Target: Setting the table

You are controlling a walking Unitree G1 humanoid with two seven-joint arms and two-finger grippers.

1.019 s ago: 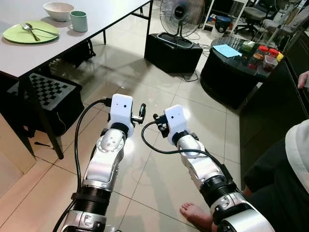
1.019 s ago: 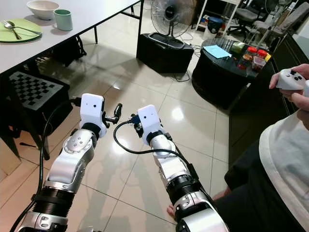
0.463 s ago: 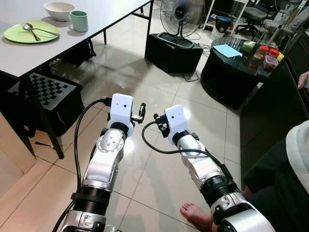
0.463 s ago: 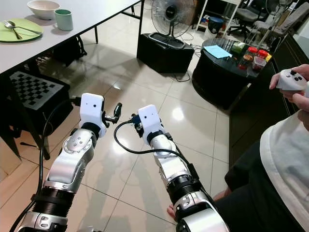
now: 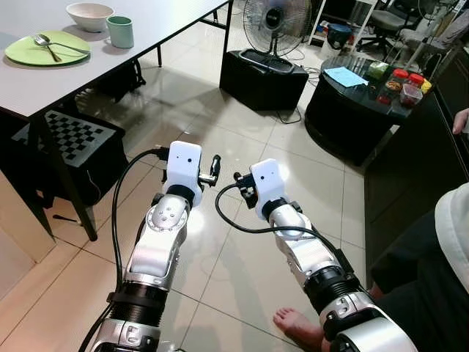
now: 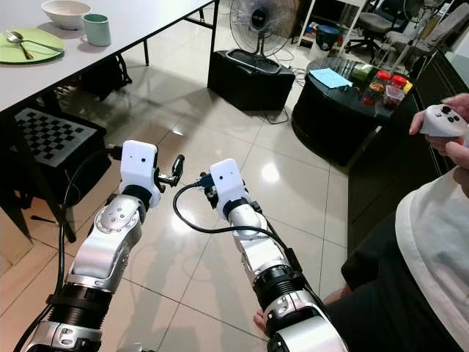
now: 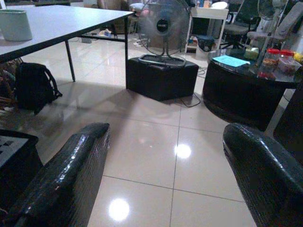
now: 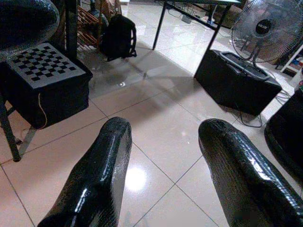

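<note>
- Left eye view, upper left of the frame: the table (image 5: 139, 55) already carries a green plate (image 5: 44, 51) with a spoon (image 5: 45, 45) and fork on it, a bowl (image 5: 89, 16) and a green mug (image 5: 119, 31).
- Centre: the left gripper (image 5: 215, 169) is held over bare floor, fingers spread, empty.
- Just right of it: the right gripper (image 5: 240, 185) is likewise parted and empty.
- Right edge: a person (image 6: 432, 242) holds a controller (image 6: 441, 119).
- One setting looks laid; any further pieces remain unfetched.

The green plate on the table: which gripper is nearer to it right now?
Left. The left gripper hangs open over the floor, below and to the right of the green plate on the table; the right gripper, also open, is further right.
</note>
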